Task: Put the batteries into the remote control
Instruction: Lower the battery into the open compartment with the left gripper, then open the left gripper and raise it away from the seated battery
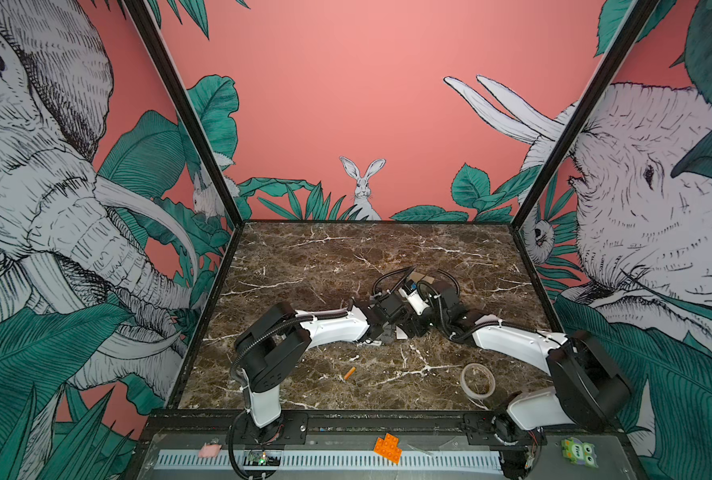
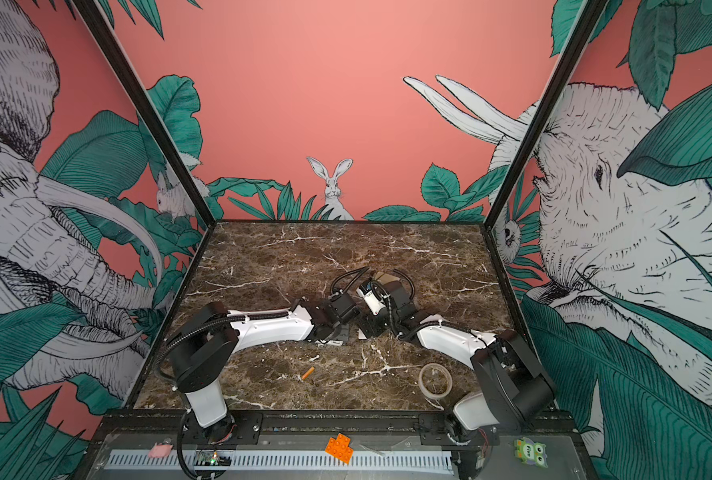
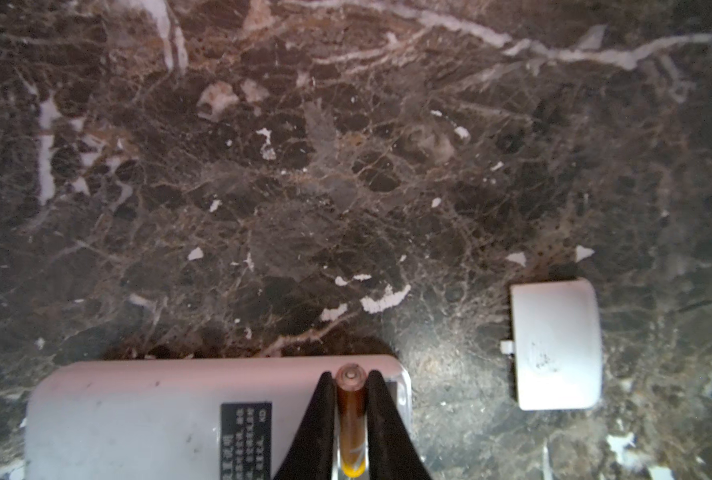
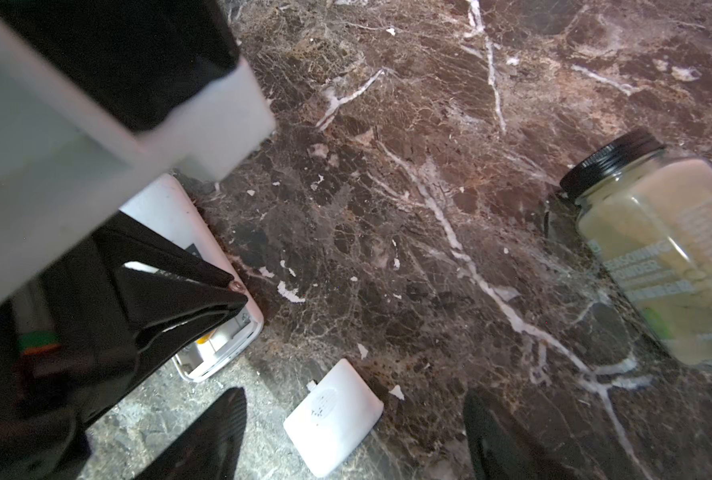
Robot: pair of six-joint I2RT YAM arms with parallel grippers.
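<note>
The remote control (image 3: 158, 415) lies face down near the middle of the marble table (image 1: 346, 257), white back up. Its battery box (image 4: 221, 353) is open at one end. The step right now looks like putting in the first battery. The left gripper (image 3: 351, 374) is low over that open end. Its two black fingers (image 3: 321, 415) are closed snug on an orange battery (image 3: 351, 419), one on each side. The battery lies along the box, but I cannot tell if it is pushed all the way in. I think the next move is to press it down flat, let go, and lift away gently so it does not pop out. After that comes the second battery (image 1: 349, 372), which lies alone at about 7 o'clock from the remote in both top views. The right gripper (image 4: 354, 397) is wide open and holds nothing. It hangs just over the little white battery cover (image 4: 333, 419), which lies on the table at about 3 o'clock from the remote. That cover should go on last. Inside the box a bit of orange-yellow shows, and I cannot see more. At about 1 o'clock a clear jar (image 4: 657, 249) with a black lid lies on its side, mostly filled with pale powder. A roll of clear tape (image 1: 477, 380) sits at about 4 o'clock.
</note>
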